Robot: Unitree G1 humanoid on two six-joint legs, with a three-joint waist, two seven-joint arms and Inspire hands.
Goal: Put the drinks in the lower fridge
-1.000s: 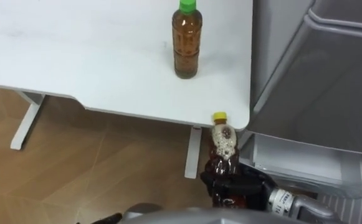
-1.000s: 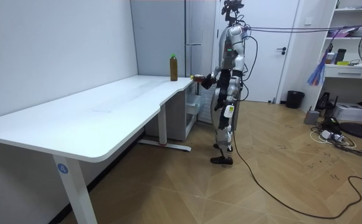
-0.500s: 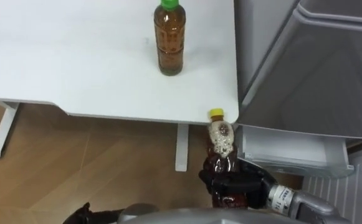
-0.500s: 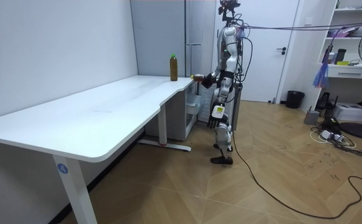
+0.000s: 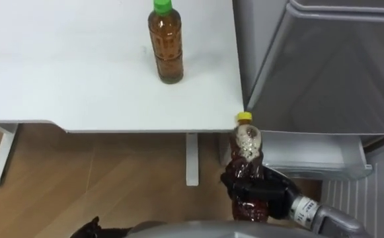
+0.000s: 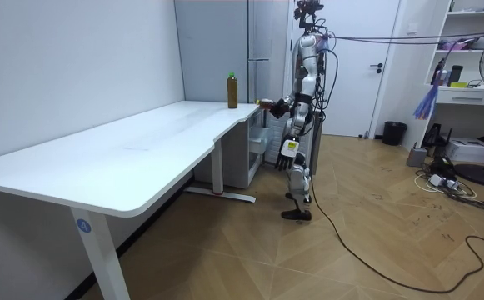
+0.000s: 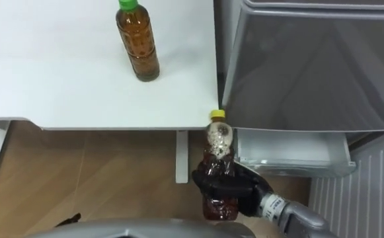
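Right hand (image 5: 256, 193), clenched round the yellow-capped drink (image 5: 246, 142), has brought it beside the lower fridge drawer (image 5: 304, 155) (green-capped drink (image 5: 166, 46) waits on the worktop (image 5: 66, 79)).

2 bottles: green-cap (image 5: 166, 46), yellow-cap (image 5: 246, 147); 1 table (image 5: 66, 79); 1 fridge (image 5: 324, 66).

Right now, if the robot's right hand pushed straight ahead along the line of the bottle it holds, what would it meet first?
Probably the near corner of the white table, just past the bottle in the right hand; the fridge drawer lies beside it. Depth is unclear.
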